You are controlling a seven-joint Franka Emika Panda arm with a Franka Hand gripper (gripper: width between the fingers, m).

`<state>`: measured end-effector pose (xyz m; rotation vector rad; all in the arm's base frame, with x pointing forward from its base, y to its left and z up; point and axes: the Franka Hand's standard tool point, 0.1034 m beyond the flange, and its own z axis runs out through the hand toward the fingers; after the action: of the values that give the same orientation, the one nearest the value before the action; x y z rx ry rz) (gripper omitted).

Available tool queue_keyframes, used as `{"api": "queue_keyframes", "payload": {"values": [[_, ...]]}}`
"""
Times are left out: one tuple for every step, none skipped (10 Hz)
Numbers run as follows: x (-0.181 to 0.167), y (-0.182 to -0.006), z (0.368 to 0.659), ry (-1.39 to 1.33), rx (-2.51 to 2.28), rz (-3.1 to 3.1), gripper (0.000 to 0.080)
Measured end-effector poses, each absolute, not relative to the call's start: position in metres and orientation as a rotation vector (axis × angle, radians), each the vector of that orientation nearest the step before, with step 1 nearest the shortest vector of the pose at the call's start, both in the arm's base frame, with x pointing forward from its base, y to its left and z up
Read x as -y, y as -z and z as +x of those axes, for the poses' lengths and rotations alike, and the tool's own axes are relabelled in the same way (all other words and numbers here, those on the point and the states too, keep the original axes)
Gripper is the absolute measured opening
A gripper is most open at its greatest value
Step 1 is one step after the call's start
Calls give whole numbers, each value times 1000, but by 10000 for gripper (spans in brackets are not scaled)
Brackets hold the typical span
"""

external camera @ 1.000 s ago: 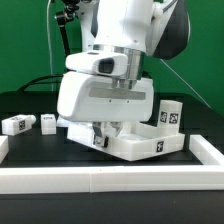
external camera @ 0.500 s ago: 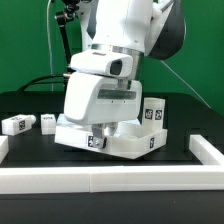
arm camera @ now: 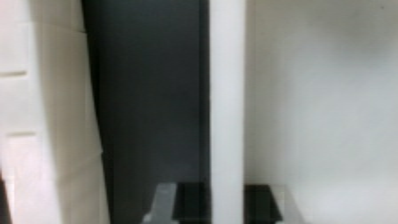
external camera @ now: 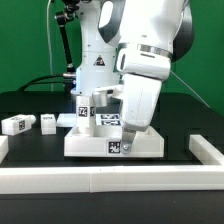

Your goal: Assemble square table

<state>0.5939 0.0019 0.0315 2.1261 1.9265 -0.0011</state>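
The square tabletop (external camera: 88, 146) is a stiff moulded plastic slab, probably light, smooth and a little slippery. Its thin raised rim (arm camera: 226, 90) looks like the surest place to hold. It is white, with black-and-white tags on its side. It lies on the table directly under the pincer (external camera: 124, 138), which is clamped shut on that rim. A loose leg (external camera: 15, 124) lies well apart from the pincer.

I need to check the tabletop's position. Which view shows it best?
Exterior view: the tabletop shows almost whole, the arm covering part. The wrist view gives only close white surfaces, hard to identify.
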Motion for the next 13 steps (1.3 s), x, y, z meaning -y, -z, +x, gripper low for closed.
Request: {"api": "queue_keyframes", "payload": {"values": [[0,-31,594,21,-1999,2050,64],[1,-31,594,42,-2066,1975,64],[2,-31,593,59,-2112,1919,63],[-6,-28,592,66,-2063,1987,63],[-21,-26,597,66,-2051,2010,63],[-33,-26,603,62,-2028,2040,63],[-45,-27,611,57,-1998,2073,63],[-53,-27,618,59,-1984,2089,63],[-59,-27,624,57,-1963,2108,63],[-66,-26,629,53,-1945,2126,63],[-69,-27,632,51,-1942,2128,63],[-70,-28,635,57,-1928,2141,63],[-72,-30,639,53,-1912,2152,63]]}}
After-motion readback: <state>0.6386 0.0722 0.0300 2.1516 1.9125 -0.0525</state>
